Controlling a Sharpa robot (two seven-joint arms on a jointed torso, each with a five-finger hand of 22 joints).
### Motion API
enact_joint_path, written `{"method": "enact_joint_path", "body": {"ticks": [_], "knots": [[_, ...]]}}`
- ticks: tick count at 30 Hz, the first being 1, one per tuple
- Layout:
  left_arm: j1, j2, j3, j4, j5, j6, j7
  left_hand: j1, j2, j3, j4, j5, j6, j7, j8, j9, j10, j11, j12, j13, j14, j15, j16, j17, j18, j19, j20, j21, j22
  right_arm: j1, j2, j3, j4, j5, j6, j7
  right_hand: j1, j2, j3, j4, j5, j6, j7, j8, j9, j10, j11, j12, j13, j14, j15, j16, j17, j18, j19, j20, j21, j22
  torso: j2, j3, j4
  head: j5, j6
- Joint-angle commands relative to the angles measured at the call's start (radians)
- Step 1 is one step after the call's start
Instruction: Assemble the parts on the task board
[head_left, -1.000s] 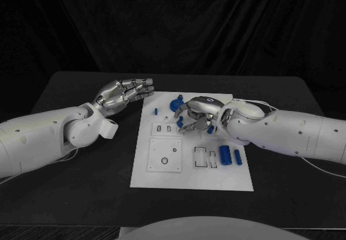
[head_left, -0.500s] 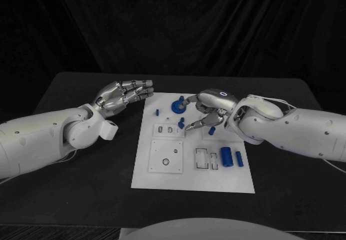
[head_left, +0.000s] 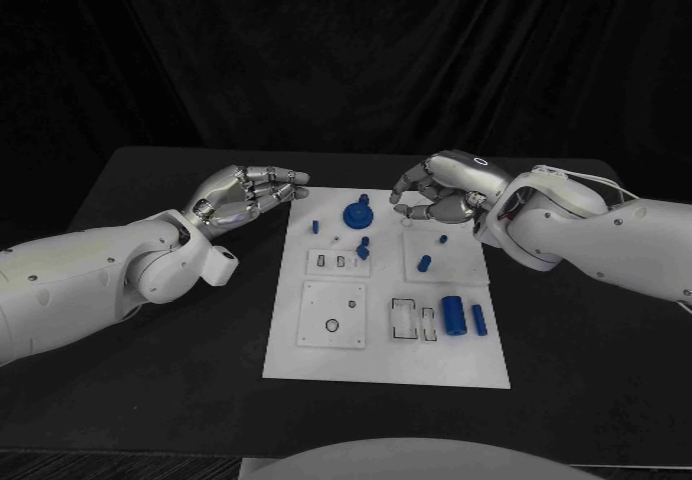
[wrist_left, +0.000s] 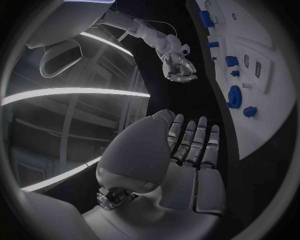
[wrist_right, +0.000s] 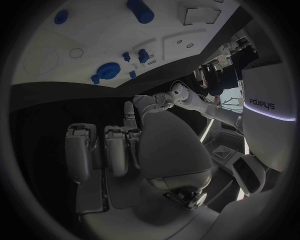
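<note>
The white task board (head_left: 382, 345) lies in the middle of the table. A blue gear (head_left: 353, 213) sits near its far edge, with a small blue peg (head_left: 315, 226) beside it. A blue piece (head_left: 364, 246) stands at the slotted block. A blue peg (head_left: 424, 264) lies mid-board, and a blue cylinder (head_left: 453, 313) and a slim blue bar (head_left: 477, 318) lie on the right. My right hand (head_left: 444, 190) hovers over the board's far right corner, fingers loosely curled and holding nothing. My left hand (head_left: 248, 192) hangs off the board's far left corner, holding nothing.
A white plate with a round hole (head_left: 332, 310) and two rectangular slots (head_left: 411, 318) are on the near half of the board. Black table (head_left: 159, 370) surrounds the board on all sides. The left wrist view shows the board (wrist_left: 250, 75) and my right hand (wrist_left: 178, 67).
My right hand rose from the middle of the board and drew back to the far right, leaving the blue piece at the slotted block. My left hand barely moved.
</note>
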Motion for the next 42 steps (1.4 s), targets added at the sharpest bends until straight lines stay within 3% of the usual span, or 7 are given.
{"method": "enact_joint_path", "body": {"ticks": [1,5,13,15,22,35,42], "knots": [[0.004,0.009,0.001,-0.003,-0.032,-0.01,0.036,0.013,0.0,0.011,-0.004,0.01,0.007,0.002,0.003,-0.001,0.003,-0.003,0.005,-0.001,0.003,-0.001,0.005,-0.002,-0.008,-0.001,-0.001,-0.002,-0.003,-0.007,0.014,0.0,-0.022,0.015,0.094,-0.026,0.028,0.007,0.046,-0.02,-0.047,0.031,0.002,0.001,0.0,0.103,0.011,0.003,0.263,0.103,0.012,0.003,0.264,0.006,0.075,0.006,-0.004,0.245,-0.002,0.0011,-0.0023,0.002,-0.005],[0.004,0.014,0.001,-0.006,-0.033,0.004,0.031,0.016,0.0,0.016,-0.007,0.012,0.007,0.002,0.002,-0.001,-0.001,-0.005,0.004,-0.002,-0.001,-0.002,0.004,-0.003,-0.009,-0.007,-0.001,-0.005,-0.004,-0.024,0.036,0.0,-0.053,-0.022,0.143,-0.051,0.029,0.003,0.1,-0.039,-0.168,0.067,-0.003,-0.005,0.001,0.103,0.01,0.003,0.263,0.103,0.011,0.002,0.263,0.007,0.071,0.009,-0.009,0.243,-0.008,0.0052,-0.0105,0.014,-0.012],[0.004,0.022,0.001,-0.015,-0.034,0.031,0.026,0.021,0.005,0.028,-0.01,0.02,0.005,0.002,0.001,-0.001,-0.007,-0.008,0.004,-0.004,-0.007,-0.003,0.003,-0.003,-0.009,-0.015,-0.001,-0.01,-0.007,-0.057,0.071,0.0,-0.086,-0.062,0.214,-0.075,0.046,0.0,0.183,-0.086,-0.16,0.097,-0.003,-0.034,-0.006,0.103,0.009,0.003,0.263,0.101,0.008,-0.001,0.257,0.01,0.065,0.005,-0.018,0.24,-0.009,0.0067,-0.0114,0.017,-0.018],[0.004,0.025,0.001,-0.018,-0.034,0.037,0.026,0.022,0.006,0.03,-0.011,0.021,0.004,0.002,0.001,-0.001,-0.008,-0.008,0.004,-0.004,-0.008,-0.003,0.003,-0.003,-0.008,-0.017,-0.001,-0.011,-0.007,-0.062,0.076,0.0,-0.089,-0.065,0.225,-0.077,0.022,-0.025,0.279,-0.104,-0.236,0.123,-0.002,-0.065,-0.019,0.103,0.01,0.003,0.263,0.101,0.011,-0.001,0.257,0.01,0.065,0.005,-0.018,0.24,-0.009,0.0063,-0.0107,0.016,-0.02],[0.002,0.03,0.001,-0.026,-0.034,0.052,0.027,0.025,0.007,0.038,-0.015,0.023,0.002,0.002,0.0,-0.001,-0.012,-0.008,0.003,-0.005,-0.011,-0.003,0.003,-0.004,-0.008,-0.021,-0.001,-0.014,-0.008,-0.071,0.086,0.0,-0.087,-0.068,0.233,-0.071,-0.039,-0.073,0.432,-0.152,-0.244,0.146,0.004,-0.122,-0.042,0.103,0.014,0.003,0.263,0.101,0.013,-0.001,0.256,0.011,0.064,0.009,-0.019,0.239,-0.01,0.0051,-0.0112,0.016,-0.021],[0.002,0.034,0.001,-0.035,-0.034,0.062,0.026,0.026,0.008,0.042,-0.017,0.023,0.001,0.003,-0.001,-0.001,-0.014,-0.008,0.003,-0.006,-0.013,-0.003,0.002,-0.004,-0.008,-0.023,0.0,-0.015,-0.009,-0.076,0.1,0.0,-0.085,-0.069,0.214,-0.051,-0.081,-0.082,0.476,-0.172,-0.306,0.123,0.019,-0.169,-0.065,0.103,0.027,0.003,0.263,0.102,0.024,0.001,0.259,0.01,0.065,0.019,-0.017,0.24,-0.011,0.0003,-0.0092,0.015,-0.022],[0.001,0.038,0.001,-0.038,-0.034,0.066,0.025,0.027,0.009,0.045,-0.018,0.023,0.001,0.003,-0.001,-0.001,-0.015,-0.008,0.003,-0.006,-0.014,-0.003,0.002,-0.004,-0.008,-0.025,0.0,-0.016,-0.009,-0.077,0.11,0.0,-0.085,-0.07,0.214,-0.047,-0.085,-0.085,0.477,-0.174,-0.308,0.118,0.021,-0.175,-0.068,0.103,0.029,0.003,0.263,0.102,0.026,0.0,0.259,0.01,0.064,0.02,-0.018,0.239,-0.012,0.0026,-0.0108,0.016,-0.024]]}}
